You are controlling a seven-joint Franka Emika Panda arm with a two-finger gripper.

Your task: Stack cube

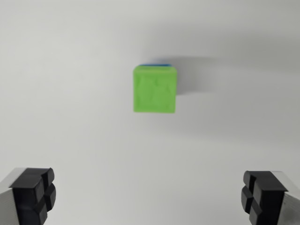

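Green cube (155, 89) sits atop a blue cube (155, 63) — hand (150, 194) spread, empty.

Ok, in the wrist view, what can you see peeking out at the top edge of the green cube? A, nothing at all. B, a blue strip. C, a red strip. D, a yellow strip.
B: a thin blue strip shows along the top edge of the green cube, which suggests another block beneath it, while the gripper is open and holds nothing.
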